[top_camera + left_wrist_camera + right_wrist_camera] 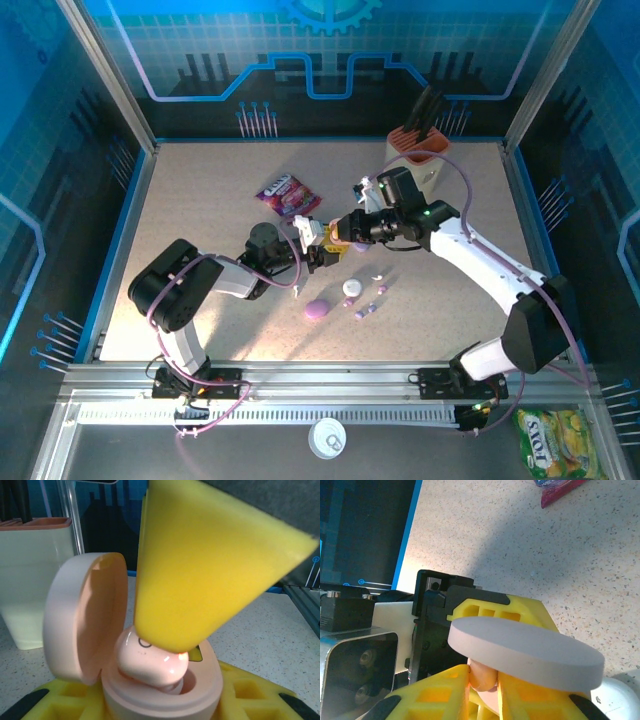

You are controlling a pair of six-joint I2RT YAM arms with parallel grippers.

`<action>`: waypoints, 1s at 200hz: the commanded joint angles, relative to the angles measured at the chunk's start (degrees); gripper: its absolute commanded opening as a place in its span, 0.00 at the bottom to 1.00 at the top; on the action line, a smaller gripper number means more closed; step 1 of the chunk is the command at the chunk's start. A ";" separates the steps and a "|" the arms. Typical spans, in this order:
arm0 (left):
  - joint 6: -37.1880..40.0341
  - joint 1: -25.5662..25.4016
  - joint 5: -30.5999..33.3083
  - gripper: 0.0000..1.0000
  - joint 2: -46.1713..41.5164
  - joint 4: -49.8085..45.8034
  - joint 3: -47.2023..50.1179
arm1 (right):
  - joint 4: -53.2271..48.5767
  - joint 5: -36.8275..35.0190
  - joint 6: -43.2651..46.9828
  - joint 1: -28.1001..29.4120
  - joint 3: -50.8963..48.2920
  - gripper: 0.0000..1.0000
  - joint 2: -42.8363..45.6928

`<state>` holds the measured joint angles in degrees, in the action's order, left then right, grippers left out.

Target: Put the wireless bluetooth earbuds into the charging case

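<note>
My left gripper (322, 252) is shut on the base of a pink charging case (150, 702), whose lid (85, 620) stands open on the left. A pink earbud (150, 662) sits tilted in the case's well, partly sunk in. My right gripper (484, 677) is part open around that earbud (485, 672), and one of its yellow fingers (200, 570) comes down onto it from above. In the right wrist view the lid (525, 652) is seen edge-on just above the bud. Small lilac and white earbuds (365, 311) lie loose on the table in front.
A closed purple case (317, 309) and a white round piece (352, 288) lie near the loose buds. A candy packet (288, 193) lies behind the grippers. An orange-topped knife block (420, 150) stands at the back right.
</note>
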<state>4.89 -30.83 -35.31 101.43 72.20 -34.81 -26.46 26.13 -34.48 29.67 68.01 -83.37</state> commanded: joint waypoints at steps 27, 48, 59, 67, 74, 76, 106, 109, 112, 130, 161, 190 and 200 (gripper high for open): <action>0.74 -0.55 0.23 0.34 -2.07 1.71 -1.12 | -1.80 -2.26 1.65 0.74 0.28 0.26 -0.35; 0.68 -0.42 0.19 0.34 -1.85 2.02 -1.14 | -3.24 -3.88 2.34 0.68 0.80 0.28 0.58; 0.63 -0.41 0.28 0.34 -1.60 2.36 -1.14 | -3.76 -4.10 2.74 0.63 1.12 0.30 1.16; 0.65 -0.43 0.33 0.34 -1.54 2.46 -1.14 | -4.01 -4.09 2.99 0.65 1.37 0.31 1.69; 0.65 -0.30 0.41 0.34 -1.41 2.57 -1.05 | -4.14 -4.03 3.23 0.65 1.51 0.33 2.32; 0.61 -0.29 0.46 0.34 -1.41 2.63 -1.05 | -4.18 -3.99 3.29 0.63 1.58 0.33 2.44; 0.56 0.41 0.44 0.34 -1.47 3.02 -0.53 | -3.57 -4.16 5.42 0.76 1.13 0.39 6.13; 0.50 0.52 0.35 0.34 -1.48 3.10 -0.40 | -3.42 -4.16 5.72 0.82 1.04 0.40 6.60; 0.45 0.57 0.21 0.34 -1.54 3.18 -0.31 | -3.30 -4.16 5.99 0.80 0.99 0.40 6.89; 0.80 1.04 -0.11 0.34 -1.91 3.38 0.30 | -2.94 -3.94 7.43 0.86 1.06 0.40 8.64; 0.94 1.14 -1.24 0.34 -2.43 3.46 0.97 | -3.93 -3.75 9.03 0.84 3.77 0.36 8.29; 0.06 1.14 -1.30 0.34 -2.83 4.86 1.59 | -6.00 -5.49 10.85 0.82 7.61 0.34 4.98; -0.17 1.12 -0.84 0.34 -2.98 5.78 2.00 | -6.41 -5.65 11.20 0.78 9.15 0.33 3.46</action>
<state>4.84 -29.78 -35.18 100.64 73.41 -34.06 -30.57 21.85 -25.91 30.06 73.12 -76.69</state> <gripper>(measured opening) 0.375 0.339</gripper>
